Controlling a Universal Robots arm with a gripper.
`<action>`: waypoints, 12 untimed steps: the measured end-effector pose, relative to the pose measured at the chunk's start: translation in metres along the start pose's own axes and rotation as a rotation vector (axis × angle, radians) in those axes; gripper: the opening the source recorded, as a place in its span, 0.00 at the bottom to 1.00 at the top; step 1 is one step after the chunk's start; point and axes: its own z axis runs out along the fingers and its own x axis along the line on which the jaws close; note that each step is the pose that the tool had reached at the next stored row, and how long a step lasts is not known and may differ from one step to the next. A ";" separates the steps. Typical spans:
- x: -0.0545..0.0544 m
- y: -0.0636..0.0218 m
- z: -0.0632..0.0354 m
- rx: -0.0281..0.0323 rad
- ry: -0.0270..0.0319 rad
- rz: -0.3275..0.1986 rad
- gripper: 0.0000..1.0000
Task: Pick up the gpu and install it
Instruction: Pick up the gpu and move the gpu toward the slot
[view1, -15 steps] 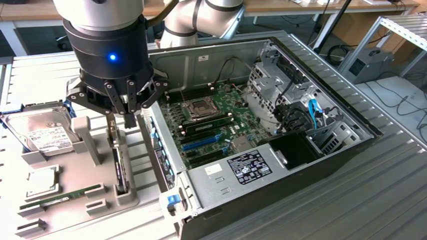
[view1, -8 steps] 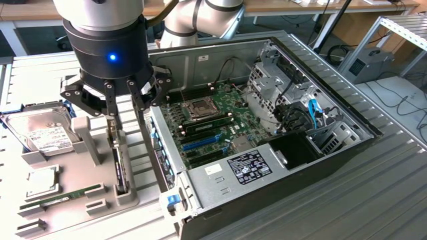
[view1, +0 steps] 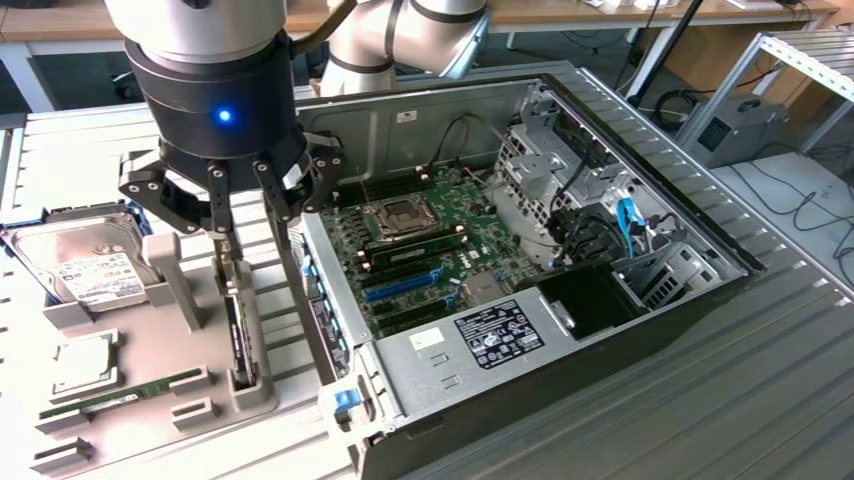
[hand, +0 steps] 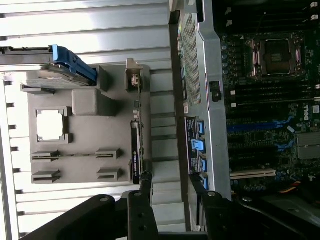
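ribbed metal table (view1: 747, 400), with grey parts holder (view1: 167, 278) beside open computer case (view1: 441, 115)

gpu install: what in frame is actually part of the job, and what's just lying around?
Job:
- gpu, on edge in the gray holder
- gripper, open, right by the gpu
- open computer case with its motherboard

Lying about, all on the holder:
- hard drive
- memory stick
- square chip
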 end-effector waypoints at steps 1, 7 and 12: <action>0.000 0.0000 0.0005 0.0000 0.0000 0.000 0.42; 0.002 -0.0002 0.0035 0.0002 0.0003 0.000 0.42; 0.003 -0.0004 0.0064 0.0002 0.0001 0.000 0.42</action>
